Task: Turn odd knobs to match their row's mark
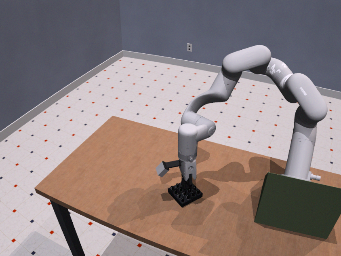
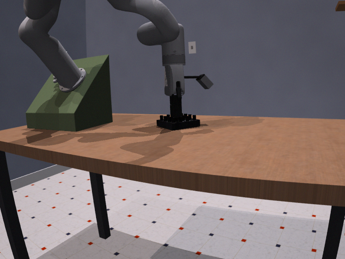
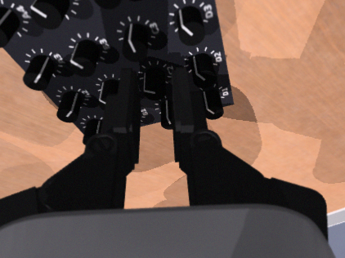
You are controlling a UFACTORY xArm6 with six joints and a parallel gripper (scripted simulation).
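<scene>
With its two fingers a narrow gap apart and holding nothing, the gripper (image 1: 186, 185) (image 2: 175, 115) (image 3: 154, 88) points down at the black knob box (image 1: 182, 204) (image 2: 173, 125) (image 3: 157, 6). Between the fingertips we see one knob (image 3: 153, 85); we cannot tell whether they touch it. The box sits upright on the wooden table (image 1: 119, 153) (image 2: 259, 149) (image 3: 282, 145), well apart from the green mount (image 1: 295, 204) (image 2: 93, 97) bearing the arm (image 1: 246, 59) (image 2: 152, 3).

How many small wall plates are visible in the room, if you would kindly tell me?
2: a plate with two dark squares, on the top view's back wall, and a single-square plate behind the arm's wrist.
</scene>
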